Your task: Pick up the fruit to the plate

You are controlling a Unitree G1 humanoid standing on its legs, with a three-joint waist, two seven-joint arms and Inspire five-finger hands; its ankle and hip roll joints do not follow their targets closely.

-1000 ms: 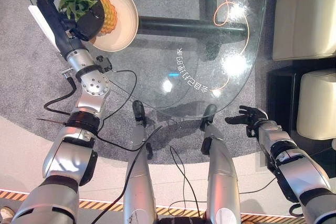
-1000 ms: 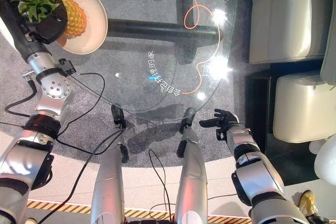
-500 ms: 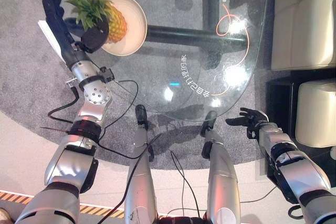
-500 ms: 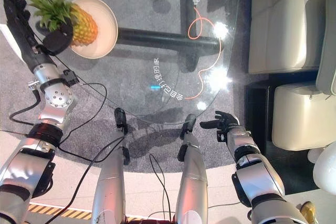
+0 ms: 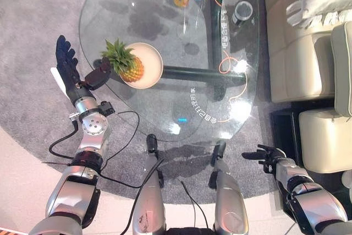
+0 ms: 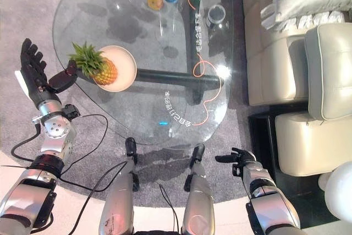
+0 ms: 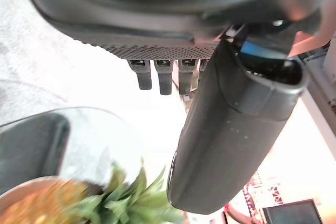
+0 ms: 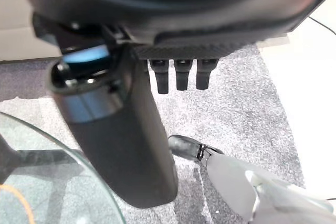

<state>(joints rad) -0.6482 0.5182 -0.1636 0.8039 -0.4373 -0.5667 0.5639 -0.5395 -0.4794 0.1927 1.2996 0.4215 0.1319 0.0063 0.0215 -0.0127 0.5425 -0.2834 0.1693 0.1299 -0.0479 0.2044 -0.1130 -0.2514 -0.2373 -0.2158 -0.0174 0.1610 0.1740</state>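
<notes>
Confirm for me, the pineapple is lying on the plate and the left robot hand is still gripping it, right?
No. The pineapple does lie on the plate, but the left robot hand is open beside it, gripping nothing. The left eye view shows this.

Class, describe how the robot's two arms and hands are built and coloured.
Both arms are silver-grey segmented metal with black joint bands. Each ends in a dark hand: the left hand bears a white cover along its outer edge; the right hand is all black.
</notes>
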